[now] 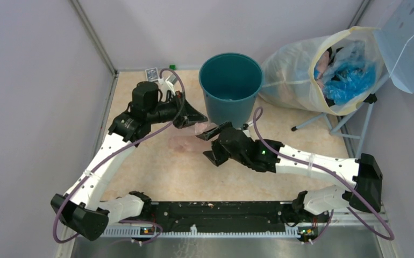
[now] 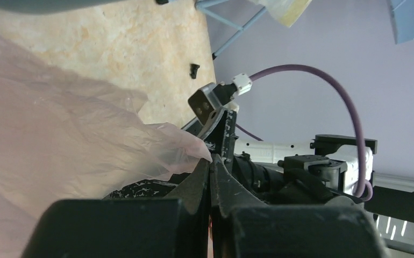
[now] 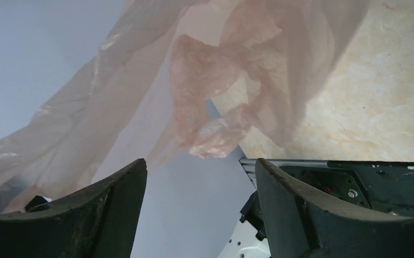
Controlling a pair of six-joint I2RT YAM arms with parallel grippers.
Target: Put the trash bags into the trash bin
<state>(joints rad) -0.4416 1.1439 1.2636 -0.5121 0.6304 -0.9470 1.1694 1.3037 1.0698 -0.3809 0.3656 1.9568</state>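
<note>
- Left fingers, closest to the lens in the left wrist view, are pressed together on an edge of the pink trash bag, whose film gathers to a point right at their tips
- That bag hangs between the two arms, just near-left of the trash bin and not yet in it; I cannot tell whether its lower folds touch the bench
- Right fingers stand wide apart with nothing between them, and the bag drapes crumpled just beyond their tips
- Handling, as I judge it: almost weightless, limp and slippery, so it will sag, billow and cling instead of holding a shape, and a hard tug could tear it
- A bunched fold or the gathered edge looks the safest place to hold, since a single flat layer would slide out of the pads
- The bin stands upright and open at the far middle of the bench, its mouth about as wide as the bag, so loose film could catch on the rim
- The bench is a pale mottled, stone-like slab
- To the far right a large clear sack holds blue bags, beside a pale blue perforated panel on a thin stand
- Plain lilac-grey walls close in the left, far and right sides
</note>
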